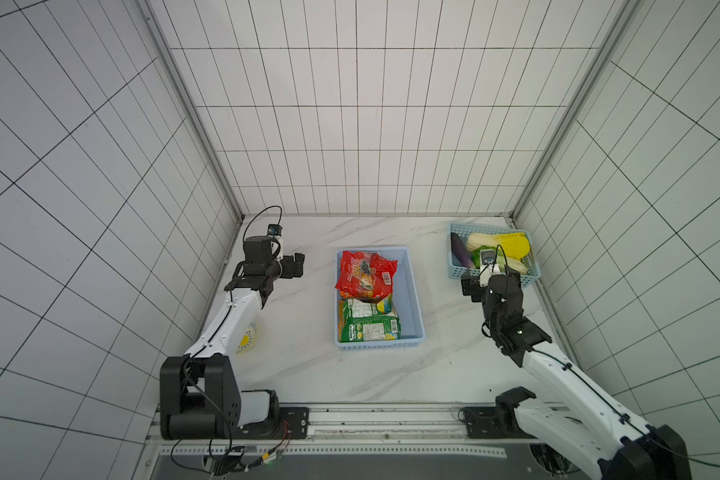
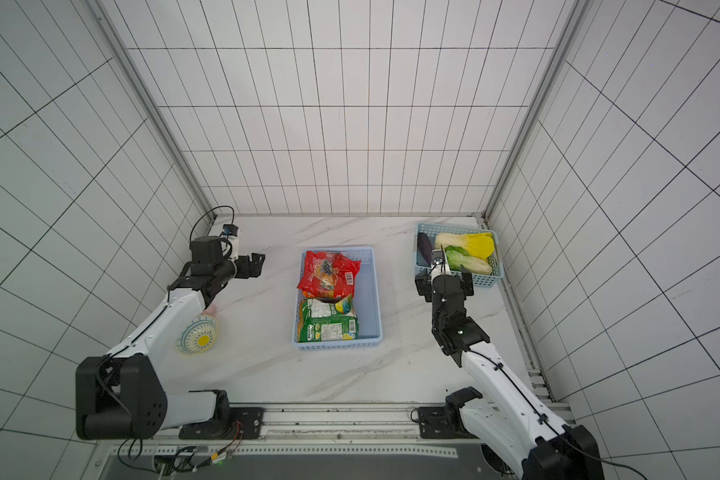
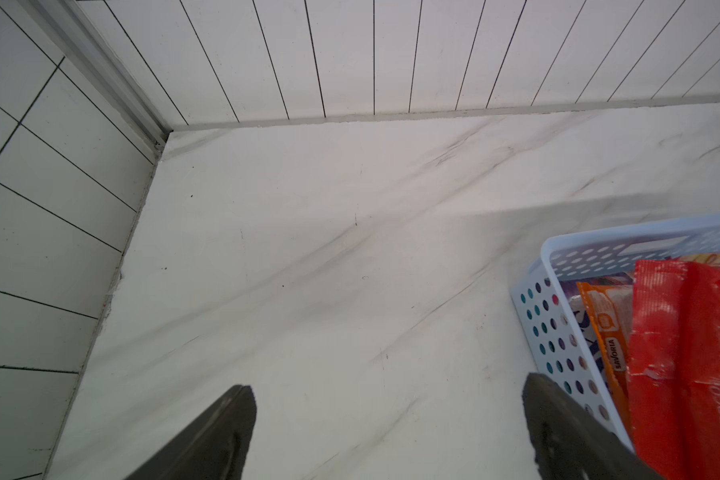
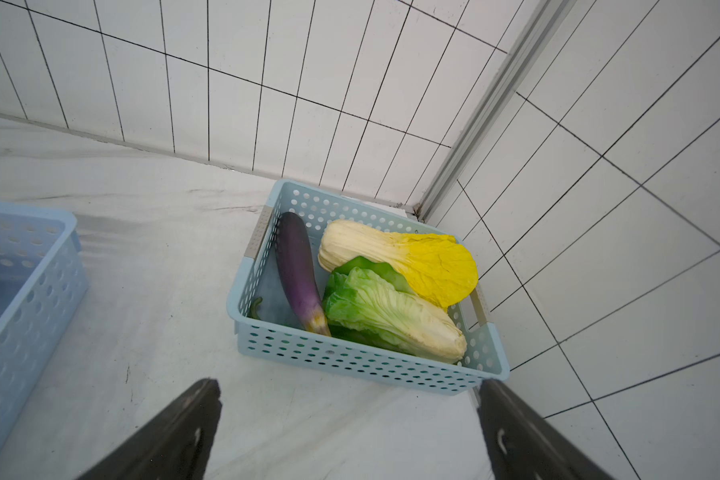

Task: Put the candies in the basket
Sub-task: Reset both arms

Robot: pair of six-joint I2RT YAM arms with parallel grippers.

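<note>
Both top views show red candy bag (image 1: pixel 364 272) upper, green candy bag (image 1: pixel 368 322) lower, inside basket (image 1: pixel 414 291) mid-frame; left wrist view adds an orange bag (image 3: pixel 609 332) under the red. Counter (image 1: pixel 308 374) bare around basket edges. Left claw (image 3: pixel 387 384) spread, empty, left of basket; right claw (image 4: pixel 350 382) spread, empty — near vegetable basket (image 1: pixel 483 228), upper right.

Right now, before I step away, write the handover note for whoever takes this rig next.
Left gripper: open, empty, over bare table beside the basket.
Right gripper: open, empty, near the vegetable basket.
Candies: red bag and green bag lie in the basket, an orange bag partly under the red one; no bag shows on the table.
Done: every visible bag is in.
Left: seemingly nothing; check for bags hidden behind the arms.
</note>
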